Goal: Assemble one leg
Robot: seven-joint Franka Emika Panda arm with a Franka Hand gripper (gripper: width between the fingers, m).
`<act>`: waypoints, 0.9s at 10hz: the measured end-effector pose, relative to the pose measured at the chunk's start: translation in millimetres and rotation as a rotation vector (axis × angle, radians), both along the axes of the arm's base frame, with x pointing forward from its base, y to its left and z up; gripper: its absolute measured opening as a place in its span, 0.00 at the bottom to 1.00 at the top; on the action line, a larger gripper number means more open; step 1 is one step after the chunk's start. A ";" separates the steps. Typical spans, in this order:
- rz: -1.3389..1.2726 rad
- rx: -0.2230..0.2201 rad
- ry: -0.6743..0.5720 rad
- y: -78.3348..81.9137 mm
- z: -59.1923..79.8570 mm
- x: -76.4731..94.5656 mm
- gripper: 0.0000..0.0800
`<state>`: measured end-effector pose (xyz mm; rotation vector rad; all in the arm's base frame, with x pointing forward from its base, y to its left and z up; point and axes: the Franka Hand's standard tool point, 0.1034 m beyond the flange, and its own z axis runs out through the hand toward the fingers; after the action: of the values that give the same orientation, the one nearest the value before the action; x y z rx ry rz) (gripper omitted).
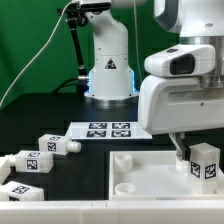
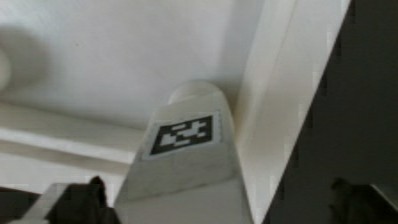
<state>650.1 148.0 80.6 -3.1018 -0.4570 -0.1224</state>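
Black table (image 1: 40,125): tool (image 1: 190,160) closes on leg (image 1: 205,160); wrist view alone shows fingertips (image 2: 80,200).

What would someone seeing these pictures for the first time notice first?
The arm's bulky white end effector fills the exterior view's right, closing on the leg that stands upright in the white tray-like piece; the wrist view shows that leg close up. At the exterior view's left, three loose legs lie on the black table, with the marker board beside them.
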 end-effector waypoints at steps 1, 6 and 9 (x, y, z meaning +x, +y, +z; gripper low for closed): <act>-0.009 0.001 0.000 -0.2 0.0 0.0 0.53; -0.100 0.009 0.002 -0.7 -0.1 0.1 0.35; -0.433 0.040 -0.002 -1.6 -0.4 2.7 0.35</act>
<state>652.8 146.4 80.2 -3.1053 0.2205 -0.1313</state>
